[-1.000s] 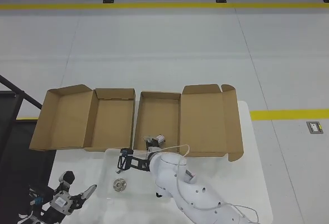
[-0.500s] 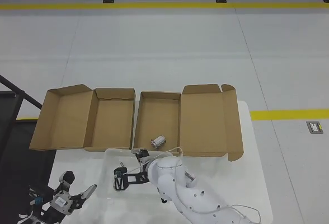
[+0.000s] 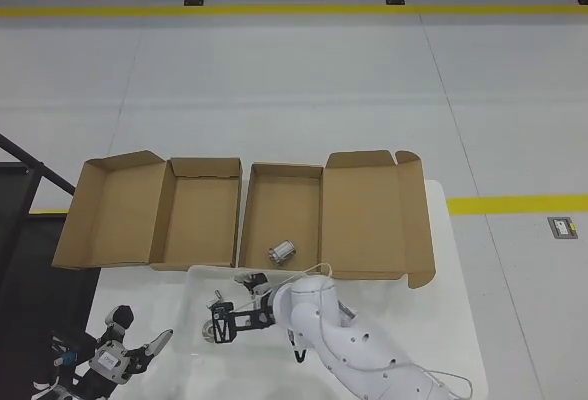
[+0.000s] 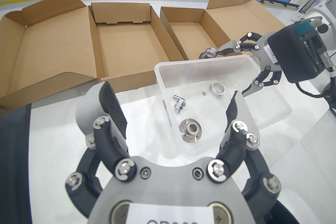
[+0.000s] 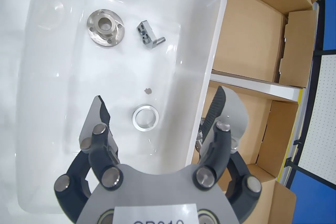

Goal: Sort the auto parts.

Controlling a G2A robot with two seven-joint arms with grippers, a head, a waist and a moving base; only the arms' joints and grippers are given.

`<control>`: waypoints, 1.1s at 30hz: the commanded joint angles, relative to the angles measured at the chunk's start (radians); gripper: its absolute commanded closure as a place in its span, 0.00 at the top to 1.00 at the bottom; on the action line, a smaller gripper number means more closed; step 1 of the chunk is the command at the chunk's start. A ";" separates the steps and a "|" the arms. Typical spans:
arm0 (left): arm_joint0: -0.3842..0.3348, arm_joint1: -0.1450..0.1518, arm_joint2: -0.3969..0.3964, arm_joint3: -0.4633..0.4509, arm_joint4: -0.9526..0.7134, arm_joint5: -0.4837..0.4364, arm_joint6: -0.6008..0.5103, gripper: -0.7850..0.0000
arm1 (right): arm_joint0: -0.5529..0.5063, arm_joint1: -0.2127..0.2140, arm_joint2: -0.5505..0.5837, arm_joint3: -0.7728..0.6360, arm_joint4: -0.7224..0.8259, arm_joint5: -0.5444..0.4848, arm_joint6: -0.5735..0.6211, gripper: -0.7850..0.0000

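Observation:
A clear plastic bin (image 4: 158,72) holds a round metal flange (image 4: 190,129), a small L-shaped bracket (image 4: 178,103) and a metal ring (image 4: 217,88). My right gripper (image 5: 159,97) hangs open above the ring (image 5: 145,116), one finger above the bin and the other past its rim (image 5: 210,59). A ribbed metal part (image 3: 282,251) lies in the right cardboard box (image 3: 286,200). My left gripper (image 4: 170,101) is open and holds nothing, high over the table on the near side of the bin. From above, it (image 3: 142,332) sits at the table's front left.
A second open cardboard box (image 3: 202,215) stands left of the first, its flap (image 3: 114,210) spread out further left. The right box's lid (image 3: 369,215) lies open to the right. A dark rack (image 3: 4,260) borders the table's left side.
My right gripper has drawn back from the right box to above the bin. The ribbed metal part now lies free in that box. The left arm has not moved.

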 commanded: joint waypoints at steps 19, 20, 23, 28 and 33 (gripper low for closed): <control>0.000 0.000 0.000 0.000 0.000 0.000 0.000 1.00 | 0.094 -0.047 0.017 0.233 0.232 -0.061 0.146 0.53; 0.000 0.000 0.000 0.000 0.000 0.000 0.000 1.00 | 0.104 -0.053 0.015 0.254 0.248 -0.052 0.160 0.53; 0.000 0.000 0.000 0.000 0.000 0.000 0.000 1.00 | 0.133 -0.072 0.005 0.316 0.297 -0.026 0.199 0.49; 0.000 0.000 0.000 0.000 0.000 0.000 0.000 1.00 | 0.177 -0.103 -0.027 0.407 0.359 -0.028 0.246 0.47; 0.000 0.000 0.000 0.000 0.000 0.000 0.000 1.00 | 0.211 -0.128 -0.053 0.481 0.396 -0.034 0.258 0.47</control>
